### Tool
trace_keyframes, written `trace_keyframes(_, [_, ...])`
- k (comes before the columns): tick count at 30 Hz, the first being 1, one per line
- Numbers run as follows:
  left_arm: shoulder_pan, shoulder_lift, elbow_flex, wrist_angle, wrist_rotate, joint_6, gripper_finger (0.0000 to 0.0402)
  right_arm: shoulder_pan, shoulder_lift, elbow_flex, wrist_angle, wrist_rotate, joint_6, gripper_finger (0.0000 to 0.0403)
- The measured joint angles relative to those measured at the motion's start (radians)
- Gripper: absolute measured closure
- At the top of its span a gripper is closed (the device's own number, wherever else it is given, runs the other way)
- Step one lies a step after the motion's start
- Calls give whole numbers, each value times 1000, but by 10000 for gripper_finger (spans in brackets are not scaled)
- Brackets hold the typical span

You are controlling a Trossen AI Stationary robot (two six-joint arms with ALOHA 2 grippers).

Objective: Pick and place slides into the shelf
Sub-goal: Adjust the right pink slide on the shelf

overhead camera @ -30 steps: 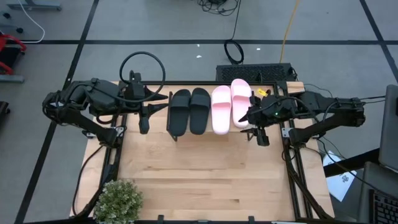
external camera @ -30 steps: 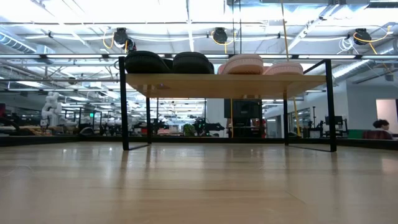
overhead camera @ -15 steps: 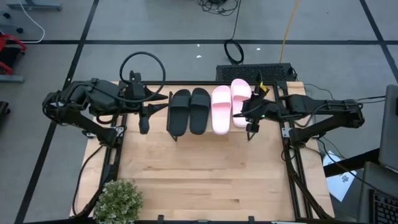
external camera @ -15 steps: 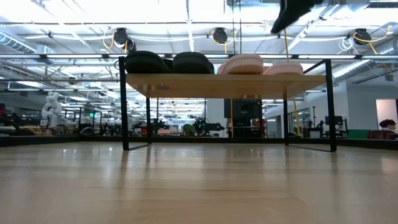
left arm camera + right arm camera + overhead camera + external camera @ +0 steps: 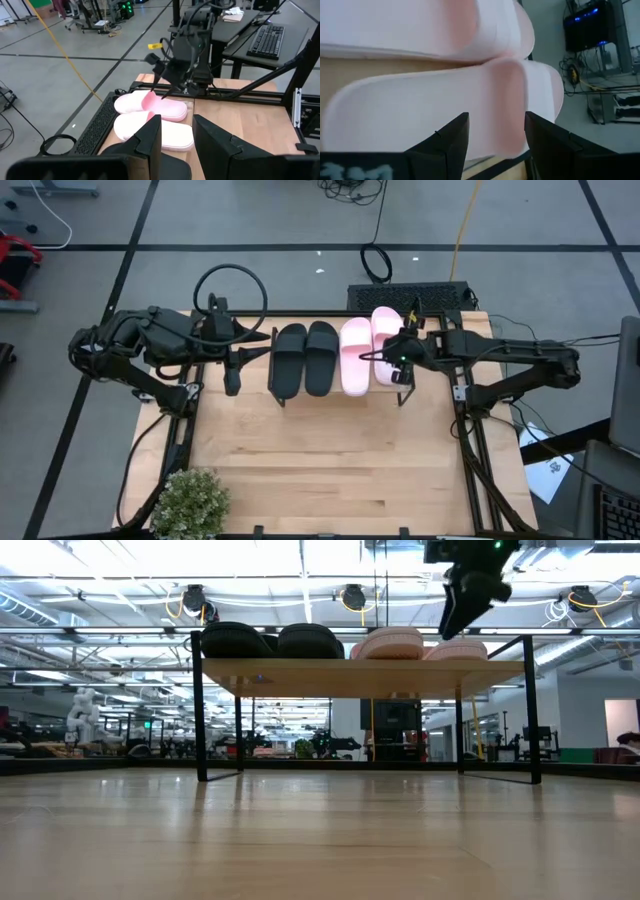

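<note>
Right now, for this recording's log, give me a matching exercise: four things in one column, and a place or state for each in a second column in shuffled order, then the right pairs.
Column one:
1. black slides
2. pink slides
3. right gripper
4. potted plant

Column two:
A. at a front corner of the table, on the left arm's side
B. open, above the outer pink slide
C. on the shelf, on the left arm's side
D. on the shelf, on the right arm's side

Pairs: 1-C, 2-D, 3-B, 4-A
</note>
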State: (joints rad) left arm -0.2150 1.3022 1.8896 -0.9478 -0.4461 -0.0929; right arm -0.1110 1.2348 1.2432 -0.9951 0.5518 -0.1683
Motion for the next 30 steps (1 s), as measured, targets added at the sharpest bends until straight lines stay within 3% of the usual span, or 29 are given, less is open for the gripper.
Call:
trace_keyframes(7, [0, 0, 0, 0, 0, 5, 289, -23, 5, -44, 32, 106, -38, 222])
trace_keyframes(19, [0, 0, 0, 1, 0, 6, 289, -80, 6, -79, 87, 104, -63, 225])
trace_keyframes(30, [0, 0, 0, 0, 0, 6, 289, -112, 7, -79, 116, 102, -106, 331])
